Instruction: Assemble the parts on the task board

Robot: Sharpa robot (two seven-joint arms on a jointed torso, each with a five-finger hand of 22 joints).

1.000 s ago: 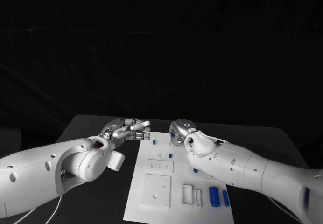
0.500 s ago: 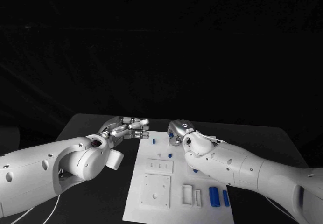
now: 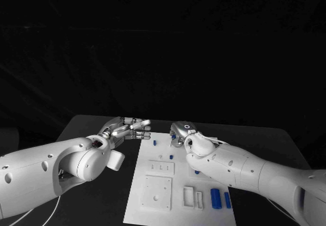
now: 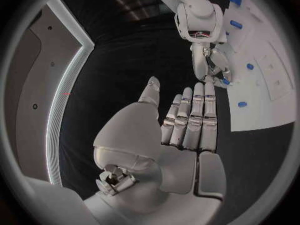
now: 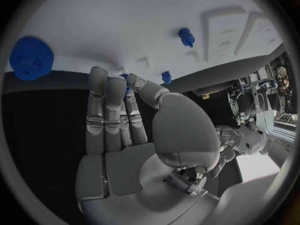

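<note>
Task board point(image 3: 158, 200) flat white plate | toothed blue gear point(image 5: 30, 58)

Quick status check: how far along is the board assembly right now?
Early. Small blue parts already stand on the task board. The right robot hand pinches a small blue piece at the board's far edge; the left robot hand hovers open beside it. Two blue cylinders and a blue gear lie loose.

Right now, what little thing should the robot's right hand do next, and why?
Probably lift the small blue part it seems to pinch off the far edge of the task board. The right hand has its fingertips on it there, while the left hand hovers open, holding nothing.
</note>
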